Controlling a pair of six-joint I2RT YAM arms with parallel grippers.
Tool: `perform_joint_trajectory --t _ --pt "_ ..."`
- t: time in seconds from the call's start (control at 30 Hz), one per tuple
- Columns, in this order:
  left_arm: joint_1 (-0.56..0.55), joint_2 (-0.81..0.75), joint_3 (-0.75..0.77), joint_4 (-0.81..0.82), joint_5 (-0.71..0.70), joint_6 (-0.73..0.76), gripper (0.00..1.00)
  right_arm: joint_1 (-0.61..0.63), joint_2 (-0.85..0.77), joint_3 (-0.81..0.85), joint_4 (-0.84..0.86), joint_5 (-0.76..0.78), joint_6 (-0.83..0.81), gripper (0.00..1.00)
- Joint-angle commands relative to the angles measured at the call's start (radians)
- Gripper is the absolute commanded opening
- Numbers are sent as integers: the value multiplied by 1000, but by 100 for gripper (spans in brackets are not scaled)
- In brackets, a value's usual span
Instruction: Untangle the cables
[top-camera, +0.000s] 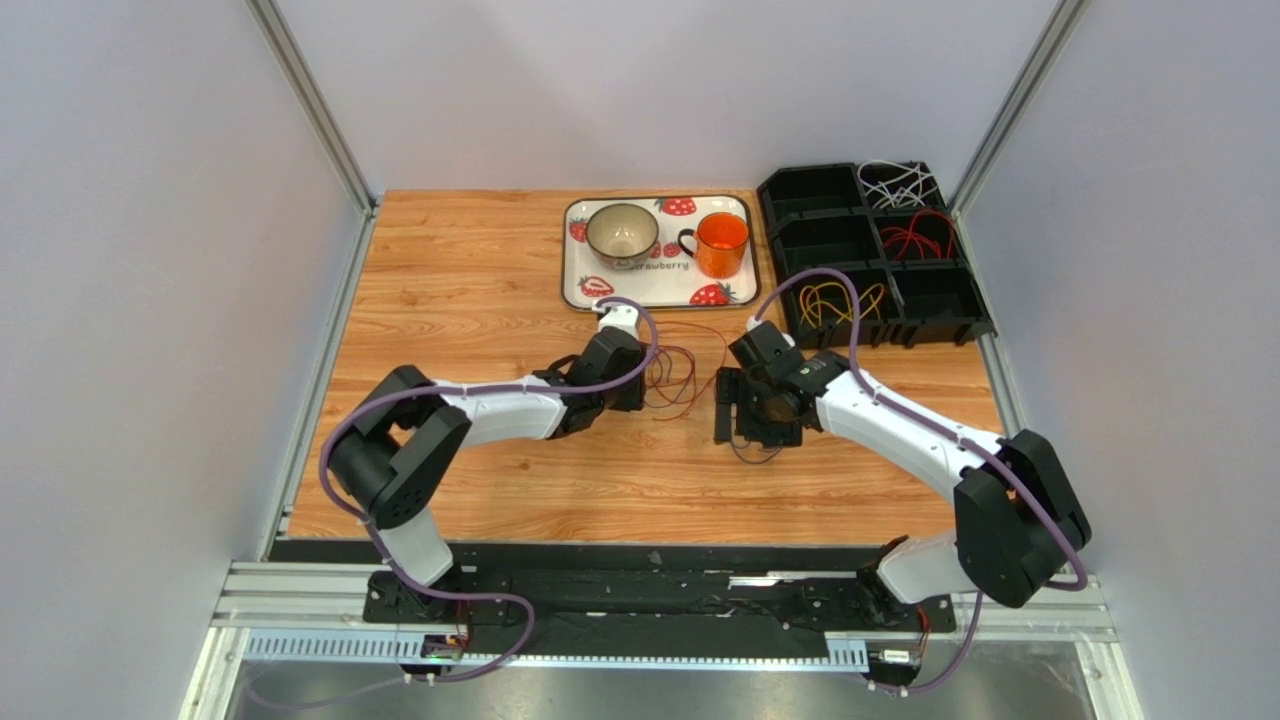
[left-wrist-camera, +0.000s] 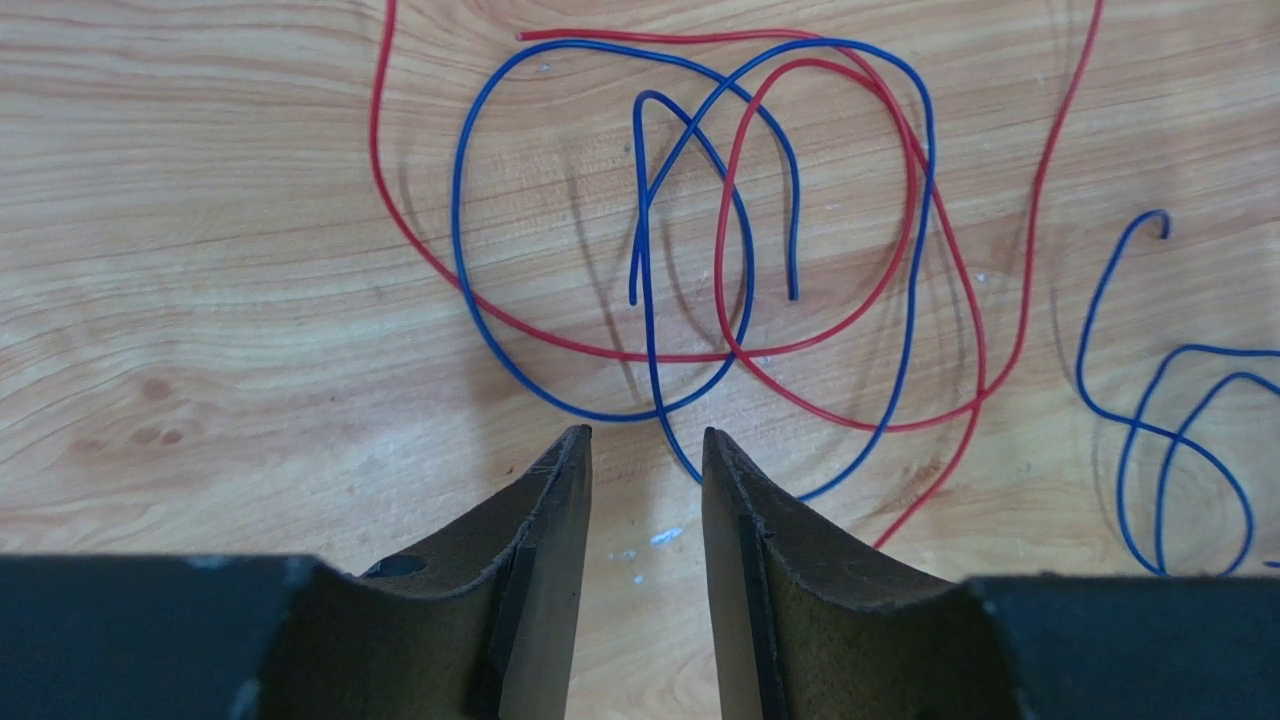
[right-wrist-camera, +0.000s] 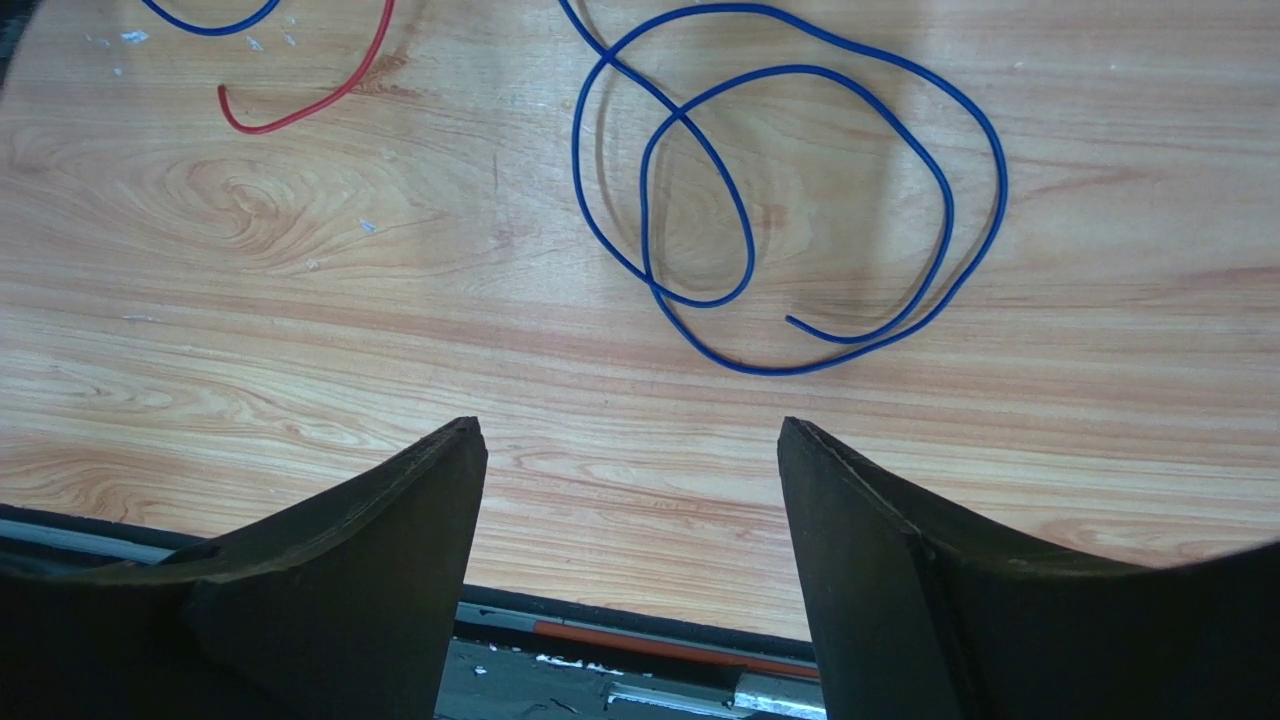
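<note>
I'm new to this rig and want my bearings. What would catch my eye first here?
First, the tangle of red and blue cables on the wooden table, just ahead of the left claw. Beside it, a lone blue cable loops in front of the wide-open right claw. At the far edge sit a strawberry-print tray and a black divided bin holding sorted wires.

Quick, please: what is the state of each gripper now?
Left gripper: open only narrowly, holding nothing.
Right gripper: wide open, holding nothing.
</note>
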Motion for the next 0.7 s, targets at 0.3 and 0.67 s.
perform_joint_trajectory --t 0.3,0.67 --pt "-2 87 97 -5 -3 16 38 41 73 72 30 27 9 74" --pt "-7 102 109 -11 19 31 15 61 97 79 30 38 10 73"
